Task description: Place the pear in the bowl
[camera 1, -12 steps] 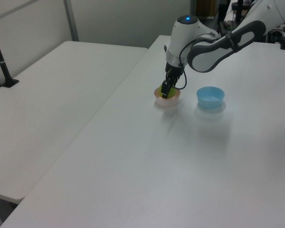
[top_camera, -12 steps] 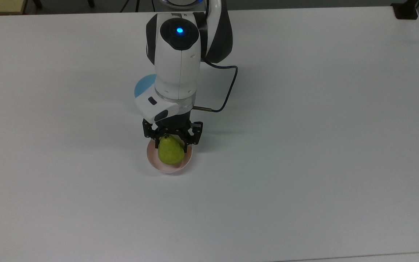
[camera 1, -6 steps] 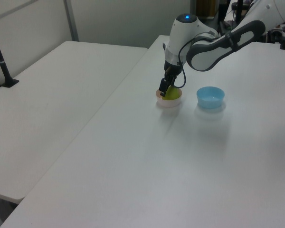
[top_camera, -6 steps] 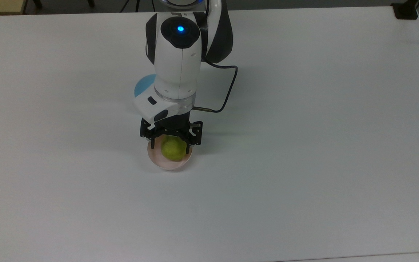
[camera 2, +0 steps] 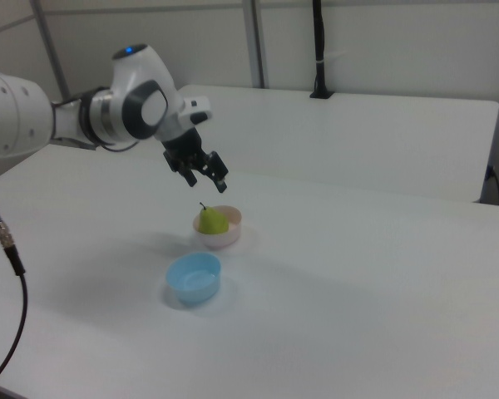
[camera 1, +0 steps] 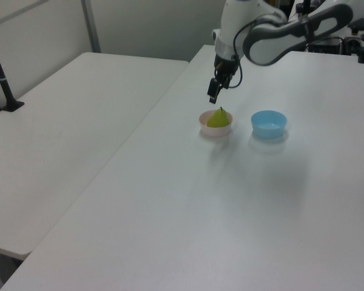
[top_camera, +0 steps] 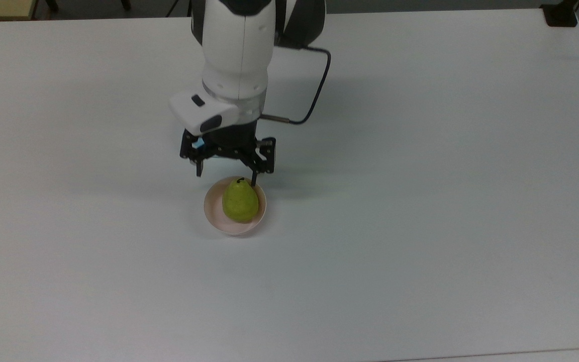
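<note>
Top view shows the white counter (top_camera: 420, 201), largest in our scene, carrying everything. Above it our end effector (top_camera: 225, 173) hangs with fingers apart and empty, raised just beyond the far rim of the bowl (top_camera: 214, 217). The pear (top_camera: 239, 201) sits upright inside the bowl, stem up. We judge placement complete; retreat is in hand, and next we need only clear the arm away. Half a second earlier the fingers straddled the pear, low at the bowl.
</note>
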`<action>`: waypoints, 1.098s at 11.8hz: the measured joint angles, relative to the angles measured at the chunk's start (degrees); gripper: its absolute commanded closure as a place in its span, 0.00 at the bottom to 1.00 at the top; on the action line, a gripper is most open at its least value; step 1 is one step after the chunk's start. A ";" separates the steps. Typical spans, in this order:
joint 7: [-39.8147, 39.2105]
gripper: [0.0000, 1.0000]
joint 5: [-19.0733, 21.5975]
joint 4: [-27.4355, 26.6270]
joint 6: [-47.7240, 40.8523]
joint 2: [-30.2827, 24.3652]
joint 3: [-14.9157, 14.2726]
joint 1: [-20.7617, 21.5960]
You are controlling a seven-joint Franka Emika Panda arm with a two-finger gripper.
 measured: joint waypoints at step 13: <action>-4.32 0.00 11.04 -0.16 -31.59 -17.96 -0.25 -0.11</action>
